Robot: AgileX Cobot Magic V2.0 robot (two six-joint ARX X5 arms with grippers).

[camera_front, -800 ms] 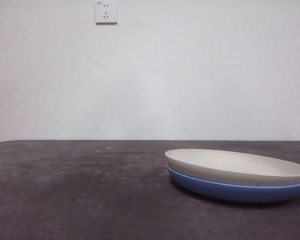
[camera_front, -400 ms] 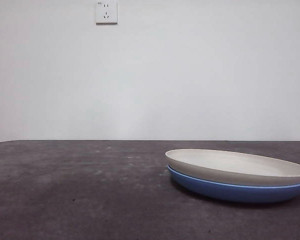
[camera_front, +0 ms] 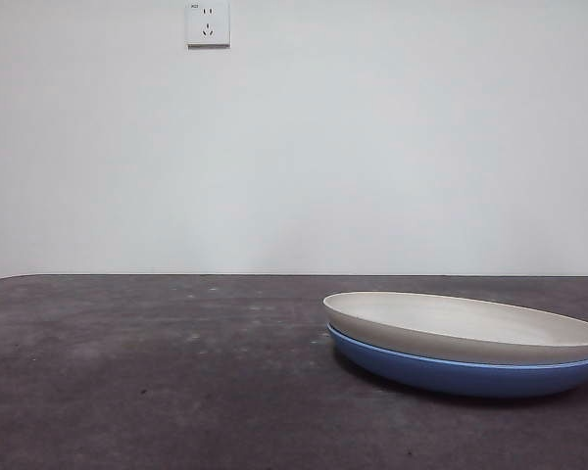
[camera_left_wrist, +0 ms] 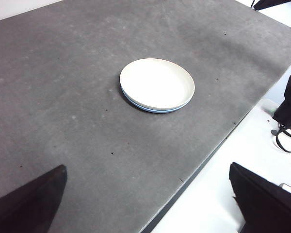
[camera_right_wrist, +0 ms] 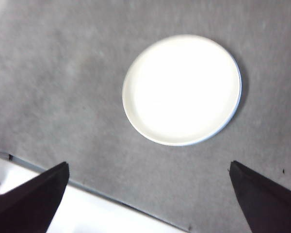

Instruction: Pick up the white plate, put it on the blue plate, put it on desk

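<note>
On desk (camera_front: 157,372): white plate (camera_front: 461,325) hides blue plate (camera_front: 451,374) interior; both claws spread, empty.

White plate (camera_front: 465,328), matte cream, empty, nested level on the blue plate (camera_front: 461,374); only the glossy blue rim shows beneath; stack rests on the mottled grey desk (camera_front: 157,372).

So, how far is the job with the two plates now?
Stacking looks done: the matte cream round plate sits nested on the glossy blue round plate, which rests on the dark grey desk. Nothing is in hand: the left gripper and right gripper are both open, well above the desk. Lifting the white plate and setting it on the desk is still left.
</note>
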